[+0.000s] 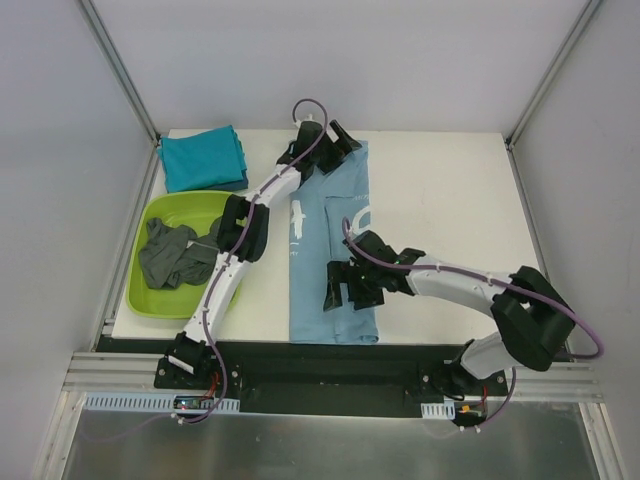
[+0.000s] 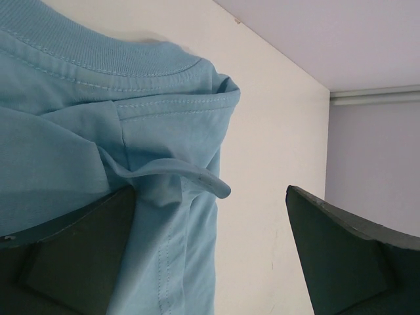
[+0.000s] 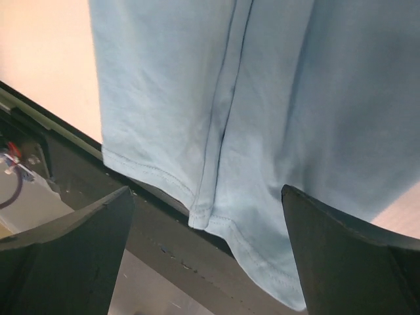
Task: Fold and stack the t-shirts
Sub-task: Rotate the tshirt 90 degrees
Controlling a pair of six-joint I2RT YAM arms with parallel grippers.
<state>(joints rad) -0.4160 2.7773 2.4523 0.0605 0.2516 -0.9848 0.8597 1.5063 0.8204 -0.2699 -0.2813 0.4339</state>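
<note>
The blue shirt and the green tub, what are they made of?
The blue shirt looks like soft, matte knit cloth, probably cotton. It folds and wrinkles, and has stitched hems and a ribbed collar. The green tub looks like smooth, hard plastic. It is one even bright colour, with a rounded rim that keeps its shape.

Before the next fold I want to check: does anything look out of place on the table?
Yes. The near hem of the blue shirt hangs slightly over the front edge of the table, onto the black rail. Nothing else stands out.
</note>
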